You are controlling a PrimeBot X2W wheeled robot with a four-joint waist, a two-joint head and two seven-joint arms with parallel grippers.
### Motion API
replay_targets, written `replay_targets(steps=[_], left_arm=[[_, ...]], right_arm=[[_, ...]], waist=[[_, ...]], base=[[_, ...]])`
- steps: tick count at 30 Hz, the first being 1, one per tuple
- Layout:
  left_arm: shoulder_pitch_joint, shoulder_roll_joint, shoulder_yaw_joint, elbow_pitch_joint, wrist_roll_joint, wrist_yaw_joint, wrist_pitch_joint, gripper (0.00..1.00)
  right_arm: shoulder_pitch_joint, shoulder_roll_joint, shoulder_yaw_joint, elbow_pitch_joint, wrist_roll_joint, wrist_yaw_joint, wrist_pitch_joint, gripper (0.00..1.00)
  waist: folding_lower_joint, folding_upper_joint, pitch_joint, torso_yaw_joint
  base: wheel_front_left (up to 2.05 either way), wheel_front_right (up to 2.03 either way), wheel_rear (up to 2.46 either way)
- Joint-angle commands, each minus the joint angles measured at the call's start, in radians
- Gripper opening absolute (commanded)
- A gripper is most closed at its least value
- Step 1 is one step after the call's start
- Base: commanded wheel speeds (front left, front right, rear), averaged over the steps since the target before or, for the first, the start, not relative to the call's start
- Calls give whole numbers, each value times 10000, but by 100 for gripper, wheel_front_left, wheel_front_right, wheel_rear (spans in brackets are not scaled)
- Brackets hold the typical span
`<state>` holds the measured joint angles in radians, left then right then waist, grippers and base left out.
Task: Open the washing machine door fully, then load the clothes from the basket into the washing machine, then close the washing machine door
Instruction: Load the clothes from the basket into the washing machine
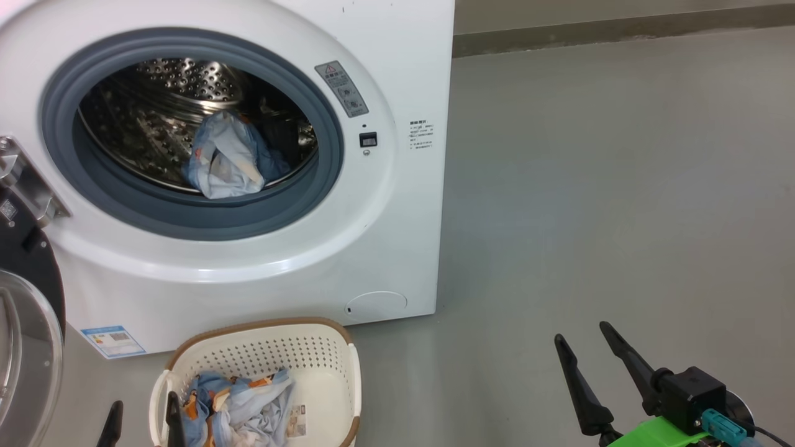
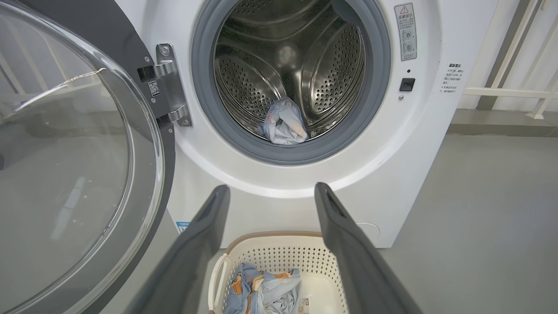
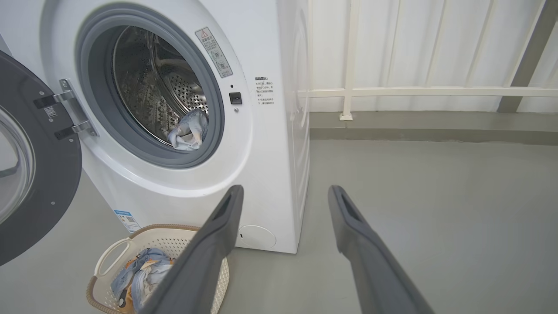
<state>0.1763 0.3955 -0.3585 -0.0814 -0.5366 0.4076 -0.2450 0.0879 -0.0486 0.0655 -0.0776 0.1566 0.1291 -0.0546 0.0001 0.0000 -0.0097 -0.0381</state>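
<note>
The white washing machine [image 1: 397, 205] stands with its door [image 2: 65, 174] swung wide open to the left. One light-blue garment [image 1: 227, 158] lies at the front of the steel drum, also seen as garment [image 2: 283, 127]. More of the clothes [image 1: 239, 400] lie in the cream basket [image 1: 323, 363] on the floor before the machine. My left gripper [image 2: 272, 192] hangs open and empty above the basket's near side; its fingertips [image 1: 174, 403] show at the lower left. My right gripper [image 1: 581, 332] is open and empty over the floor, right of the basket.
Grey floor [image 1: 621, 186] stretches to the right of the machine. A white railing [image 3: 414, 91] and a low kerb run along the back wall. The open door's hinge [image 1: 28, 186] juts out at the machine's left.
</note>
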Motion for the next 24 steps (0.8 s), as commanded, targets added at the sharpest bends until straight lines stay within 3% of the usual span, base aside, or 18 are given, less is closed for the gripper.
replay_targets(steps=[1,24], left_arm=[[-296,117,342,-143,102,5,-133,100],[-388,-20,372,57,112,41,-149,100]], right_arm=[[-9,-16,166,-329,-116,16,11,100],[66,-16,36,-475,-98,16,136,100]], waist=[[-1,0,-22,-10],[-1,0,-49,-52]], base=[[0,0,0],[0,0,0]])
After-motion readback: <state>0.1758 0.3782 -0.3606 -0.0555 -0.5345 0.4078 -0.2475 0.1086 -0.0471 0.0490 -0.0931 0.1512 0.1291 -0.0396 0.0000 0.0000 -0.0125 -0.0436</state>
